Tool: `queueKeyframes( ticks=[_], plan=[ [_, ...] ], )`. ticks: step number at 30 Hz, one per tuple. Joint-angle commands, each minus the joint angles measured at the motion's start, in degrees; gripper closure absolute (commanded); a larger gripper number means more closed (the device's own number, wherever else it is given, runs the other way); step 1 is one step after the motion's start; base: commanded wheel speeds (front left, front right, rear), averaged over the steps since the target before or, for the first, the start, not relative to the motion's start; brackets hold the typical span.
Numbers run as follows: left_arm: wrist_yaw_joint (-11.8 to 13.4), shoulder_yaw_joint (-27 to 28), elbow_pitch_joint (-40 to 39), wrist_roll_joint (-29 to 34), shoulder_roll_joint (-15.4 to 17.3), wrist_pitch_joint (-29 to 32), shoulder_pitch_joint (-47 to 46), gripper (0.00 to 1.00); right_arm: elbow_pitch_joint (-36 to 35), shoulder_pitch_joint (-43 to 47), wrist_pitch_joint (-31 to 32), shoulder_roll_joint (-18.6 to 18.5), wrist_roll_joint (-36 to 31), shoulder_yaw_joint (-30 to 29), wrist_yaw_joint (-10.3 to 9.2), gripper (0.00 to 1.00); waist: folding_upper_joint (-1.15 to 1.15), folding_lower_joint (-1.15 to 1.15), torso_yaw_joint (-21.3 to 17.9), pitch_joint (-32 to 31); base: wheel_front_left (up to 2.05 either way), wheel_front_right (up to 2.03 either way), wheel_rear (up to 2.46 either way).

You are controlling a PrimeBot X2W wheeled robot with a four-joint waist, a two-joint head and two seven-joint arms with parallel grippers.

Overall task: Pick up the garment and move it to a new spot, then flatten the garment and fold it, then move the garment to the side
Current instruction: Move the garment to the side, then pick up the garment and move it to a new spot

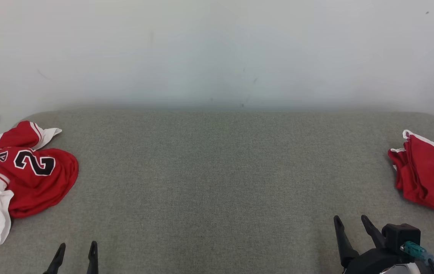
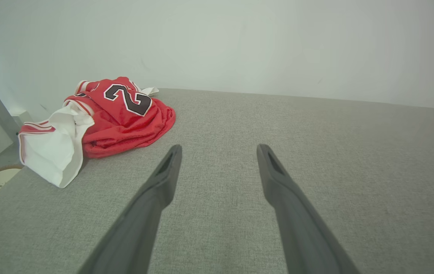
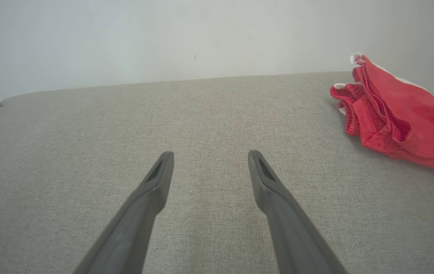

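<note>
Coarse woven surface (image 1: 217, 171), matt mesh garment (image 1: 38, 182)

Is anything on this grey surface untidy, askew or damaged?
The red jersey at the left edge lies crumpled in a heap, a white part sticking out. The second red garment at the right edge is bunched in loose folds. Nothing looks damaged.

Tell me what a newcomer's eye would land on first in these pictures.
The crumpled red jersey, with white trim and a black number 2, stands out at the far left of the grey surface. A second red garment lies bunched at the far right. Between them, at the near edge, the left gripper and right gripper stand open, touching neither.
</note>
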Motion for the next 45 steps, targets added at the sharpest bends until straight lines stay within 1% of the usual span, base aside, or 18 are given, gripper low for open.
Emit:
queueKeyframes(
  ticks=[1, 9, 16, 23, 28, 41, 42, 45],
  plan=[
    [0.27, -0.23, -0.33, -0.13, 0.46, 0.67, -0.44, 0.00, -0.31, 0.80, 0.93, 0.13, 0.54, -0.45, -0.10, 0.00, 0.00, 0.00, -0.22, 0.05, 0.00, 0.00, 0.00],
    [0.57, -0.05, -2.29, -0.92, 0.82, 1.95, -0.71, 0.00, -3.10, 1.20, 3.26, 0.15, 1.27, -0.99, -0.10, 0.00, 0.00, 0.00, -0.57, 0.23, 0.00, 0.00, 0.00],
    [0.91, -0.30, -2.84, -1.28, 0.72, 2.09, -0.07, 0.00, -3.44, 1.79, 3.11, 0.16, 2.29, -0.21, -0.10, 0.00, 0.00, 0.00, -0.50, 0.21, 0.00, 0.00, 0.00],
    [1.13, -0.47, -2.98, -1.57, 0.80, 1.98, 0.43, 0.00, -2.83, 1.80, 2.78, 0.14, 3.24, 0.51, -0.10, 0.00, 0.00, 0.00, 1.12, -0.31, 0.00, 0.00, 0.00],
    [1.04, -0.40, -2.84, -2.03, 1.05, 1.71, 0.52, 0.00, -2.75, 2.25, 2.69, 0.15, 3.50, 0.98, -0.10, 0.00, 0.00, 0.00, 4.64, -0.53, 0.00, 0.00, 0.00],
    [1.67, 0.29, -3.42, -2.57, 2.78, 2.78, 1.70, 0.00, -1.24, 1.75, 1.30, 0.14, 5.64, 3.18, -0.10, 0.00, 0.00, 0.00, 18.98, -0.59, 0.00, 0.00, 0.00],
    [2.00, 0.29, -3.81, -2.60, 2.79, 3.11, 1.81, 0.00, -0.92, 1.63, 1.10, 0.14, 5.83, 3.68, -0.10, 0.00, 0.00, 0.00, 20.65, -0.60, 0.00, 0.00, 0.00],
    [2.18, 0.56, -4.09, -2.95, 3.12, 3.25, 2.24, 0.00, -0.54, 1.49, 0.84, 0.12, 6.21, 4.11, -0.10, 0.00, 0.00, 0.00, 22.70, -0.69, 0.00, 0.00, 0.00]
  ],
)
